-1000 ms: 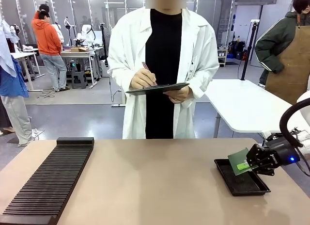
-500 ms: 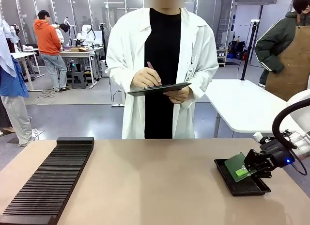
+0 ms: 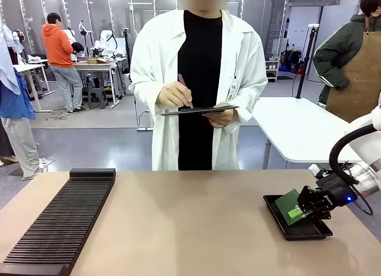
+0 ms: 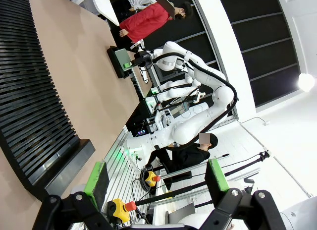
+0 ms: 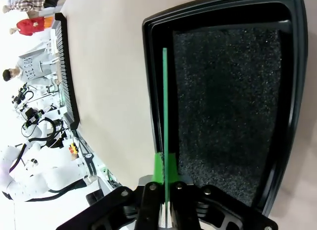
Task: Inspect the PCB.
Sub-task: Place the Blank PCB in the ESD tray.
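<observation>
Right gripper (image 3: 305, 206) has jaws closed on the PCB (image 3: 288, 204), tilted over the black tray (image 3: 297, 231) near counter's right edge. Left gripper (image 4: 157, 183) jaws open, holding nothing.

No text, label, brand, number or sign can be read with certainty in these views. A small dark mark is seen on the chest of the person's white coat (image 3: 236, 85) in the front view, but its characters are too small to be made out. No print can be distinguished on the PCB (image 3: 290, 206), which is seen edge-on as a thin green line in the right wrist view, nor on the black tray (image 3: 284, 225) or the black slotted rack (image 3: 65, 219).
</observation>
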